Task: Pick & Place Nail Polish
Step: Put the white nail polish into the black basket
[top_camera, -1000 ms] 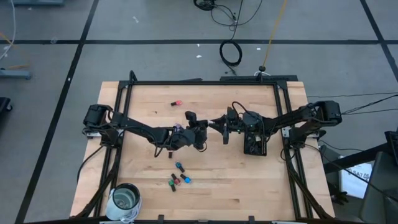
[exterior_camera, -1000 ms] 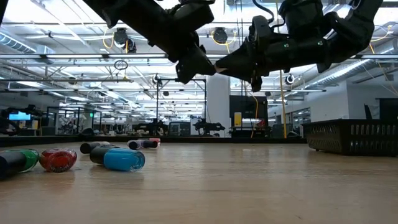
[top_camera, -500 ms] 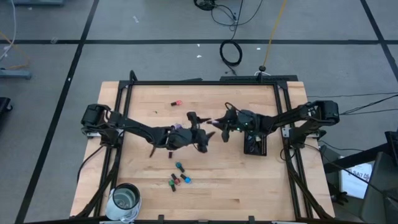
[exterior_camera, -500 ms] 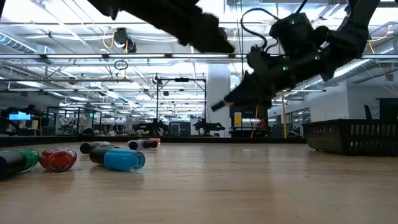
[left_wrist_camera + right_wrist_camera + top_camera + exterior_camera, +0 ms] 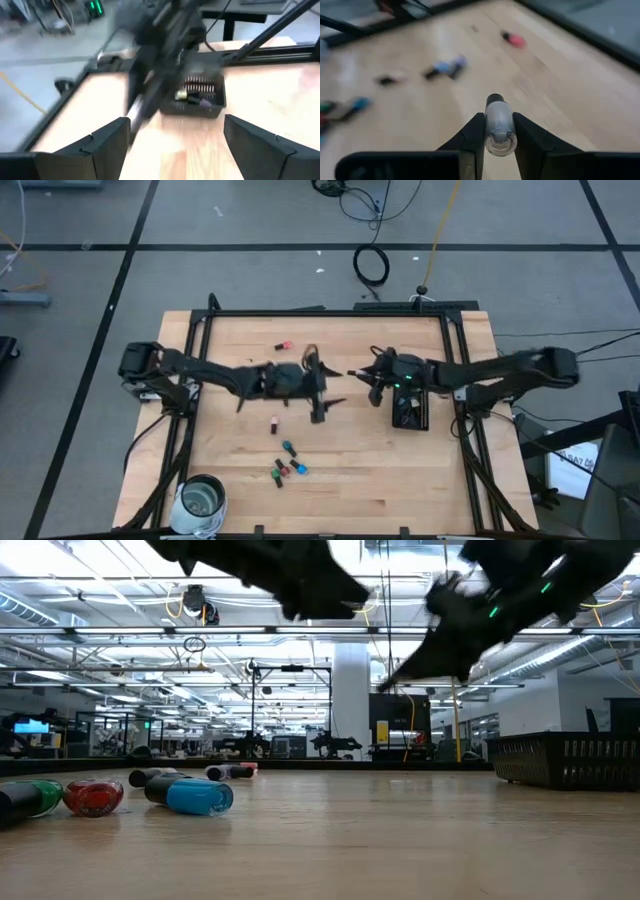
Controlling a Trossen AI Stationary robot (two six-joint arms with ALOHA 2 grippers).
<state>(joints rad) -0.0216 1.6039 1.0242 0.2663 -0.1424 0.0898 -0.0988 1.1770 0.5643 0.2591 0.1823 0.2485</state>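
My right gripper (image 5: 498, 145) is shut on a pale nail polish bottle (image 5: 498, 122) with a dark cap. It hangs above the table's middle (image 5: 353, 372), left of the black tray (image 5: 410, 412). My left gripper (image 5: 322, 392) faces it from the left, wide open, with nothing between its fingers (image 5: 107, 142). More nail polish bottles lie on their sides on the table: a red one (image 5: 283, 344) at the far side, a dark one (image 5: 273, 423), a teal one (image 5: 288, 447) and a small cluster (image 5: 285, 470) nearer the front. My right gripper pinches the pale bottle's body (image 5: 498, 131) between its two fingers. The bottle lies along the fingers, its dark cap (image 5: 494, 99) sticking out past their tips. The fingers slant slightly down toward the table's left. The bottle is lifted clear of the table.
The black tray (image 5: 197, 105) holds several bottles. A large round glass jar (image 5: 203, 502) stands at the near left corner. In the low view a blue bottle (image 5: 195, 795), a red one (image 5: 93, 797) and a green one (image 5: 30, 798) lie at the left. A black frame (image 5: 330, 312) borders the table.
My left gripper has opened wide, let go of the pale bottle, rolled and risen. My right gripper has kept the bottle, tipped from nearly level to slanting down, and carried it slightly down and toward the table's right.
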